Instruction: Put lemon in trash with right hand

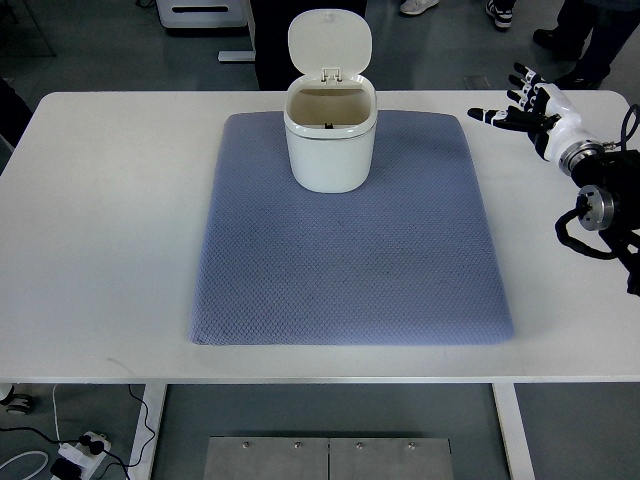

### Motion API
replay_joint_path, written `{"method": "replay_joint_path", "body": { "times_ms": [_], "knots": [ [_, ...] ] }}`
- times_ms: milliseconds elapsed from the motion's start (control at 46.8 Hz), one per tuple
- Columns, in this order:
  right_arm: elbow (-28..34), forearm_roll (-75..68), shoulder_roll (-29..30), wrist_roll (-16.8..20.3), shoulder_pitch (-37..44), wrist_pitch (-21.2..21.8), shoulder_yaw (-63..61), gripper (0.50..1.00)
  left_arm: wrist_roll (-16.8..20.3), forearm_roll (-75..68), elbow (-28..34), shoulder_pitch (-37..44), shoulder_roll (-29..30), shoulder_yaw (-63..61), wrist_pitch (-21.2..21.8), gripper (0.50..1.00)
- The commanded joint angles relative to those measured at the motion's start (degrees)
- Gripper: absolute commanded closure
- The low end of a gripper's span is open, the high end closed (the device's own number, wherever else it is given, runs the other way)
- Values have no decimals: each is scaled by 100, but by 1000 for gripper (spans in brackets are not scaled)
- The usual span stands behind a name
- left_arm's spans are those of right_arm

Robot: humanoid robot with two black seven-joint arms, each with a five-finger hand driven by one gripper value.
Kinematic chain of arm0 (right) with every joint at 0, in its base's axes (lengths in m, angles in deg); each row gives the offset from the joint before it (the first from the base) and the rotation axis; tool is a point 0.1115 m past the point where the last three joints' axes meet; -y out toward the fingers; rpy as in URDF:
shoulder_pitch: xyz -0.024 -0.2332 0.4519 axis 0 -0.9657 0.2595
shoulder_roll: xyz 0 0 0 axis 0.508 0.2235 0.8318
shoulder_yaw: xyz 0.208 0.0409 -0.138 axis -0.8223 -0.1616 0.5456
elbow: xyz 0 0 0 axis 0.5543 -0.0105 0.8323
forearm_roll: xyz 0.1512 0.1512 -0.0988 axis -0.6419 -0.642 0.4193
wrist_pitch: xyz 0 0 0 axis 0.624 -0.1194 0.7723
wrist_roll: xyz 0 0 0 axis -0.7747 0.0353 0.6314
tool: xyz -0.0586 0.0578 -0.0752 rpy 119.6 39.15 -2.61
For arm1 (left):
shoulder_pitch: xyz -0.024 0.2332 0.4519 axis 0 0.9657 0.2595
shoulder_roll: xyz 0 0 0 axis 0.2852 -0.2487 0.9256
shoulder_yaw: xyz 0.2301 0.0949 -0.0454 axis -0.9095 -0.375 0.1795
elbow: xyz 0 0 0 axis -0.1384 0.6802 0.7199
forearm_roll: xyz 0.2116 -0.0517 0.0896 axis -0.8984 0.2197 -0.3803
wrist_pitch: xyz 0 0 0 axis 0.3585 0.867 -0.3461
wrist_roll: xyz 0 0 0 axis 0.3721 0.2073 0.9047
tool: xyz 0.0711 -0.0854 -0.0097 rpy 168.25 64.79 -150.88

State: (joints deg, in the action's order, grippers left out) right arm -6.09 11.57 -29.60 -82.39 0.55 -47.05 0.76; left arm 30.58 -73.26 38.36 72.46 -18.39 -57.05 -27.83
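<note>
The right hand point(527, 105), white with black fingers spread and empty, hovers over the white desk point(100, 250); no lemon shows, possibly already inside the open white trash bin point(330, 135), so further reaching risks toppling it.

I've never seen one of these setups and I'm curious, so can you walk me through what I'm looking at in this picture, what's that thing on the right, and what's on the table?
This is a single camera view looking steeply down from the robot's own side of a white table. The black and white thing at the right edge is the robot's right hand, on an arm with cables. Its fingers are spread and it holds nothing. The left arm is out of view. On the table lies a blue-grey mat, and at its far end stands a small white trash bin with its lid flipped up. I see no lemon on the table, and the bin's inside is too dim to tell. At the top edge, some people's shoes show on the floor.
</note>
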Motion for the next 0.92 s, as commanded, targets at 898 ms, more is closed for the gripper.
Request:
{"method": "replay_joint_path", "body": {
  "times_ms": [898],
  "knots": [
    [-381,-129,306,421,-412,-1,-1316,500,0,0,0,0,0,0,0,500]
  ]
}}
